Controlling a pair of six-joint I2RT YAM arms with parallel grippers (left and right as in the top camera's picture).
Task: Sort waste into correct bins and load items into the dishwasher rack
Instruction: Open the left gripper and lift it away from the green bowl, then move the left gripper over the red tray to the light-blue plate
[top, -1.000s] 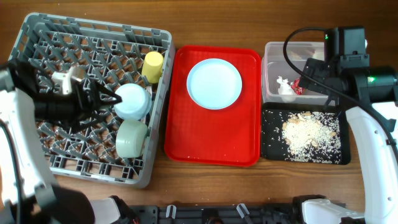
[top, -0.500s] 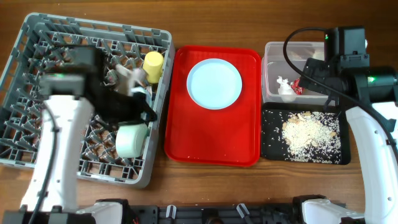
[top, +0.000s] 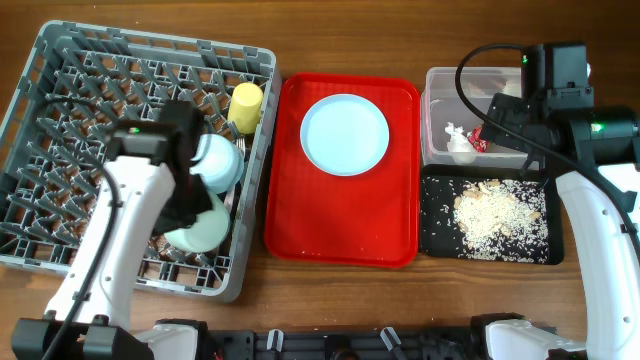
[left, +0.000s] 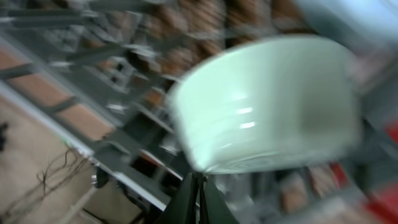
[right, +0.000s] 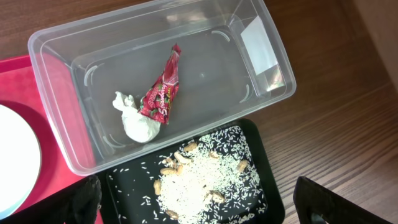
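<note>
The grey dishwasher rack (top: 60, 60) holds a yellow cup (top: 246, 106), a light blue bowl (top: 218, 160) and a pale green bowl (top: 205, 228). My left arm (top: 135, 215) reaches over the rack. Its gripper (left: 200, 186) is shut on the rim of the blurred green bowl (left: 267, 99). A light blue plate (top: 344, 134) lies on the red tray (top: 340, 235). My right gripper (right: 205, 205) hangs open above the bins. The clear tub (right: 205, 62) holds a red wrapper (right: 161, 90) and a white tissue (right: 137, 121). The black tray (right: 264, 162) holds rice scraps (right: 199, 180).
The red tray sits between the rack and the two bins. The clear tub (top: 470, 80) stands behind the black tray (top: 440, 245) at the right. Bare wooden table (top: 400, 30) runs along the back and front edges. A cable loops over my right arm (top: 600, 200).
My left arm has come down to the green bowl, and its jaws have closed. The right arm has not moved.
</note>
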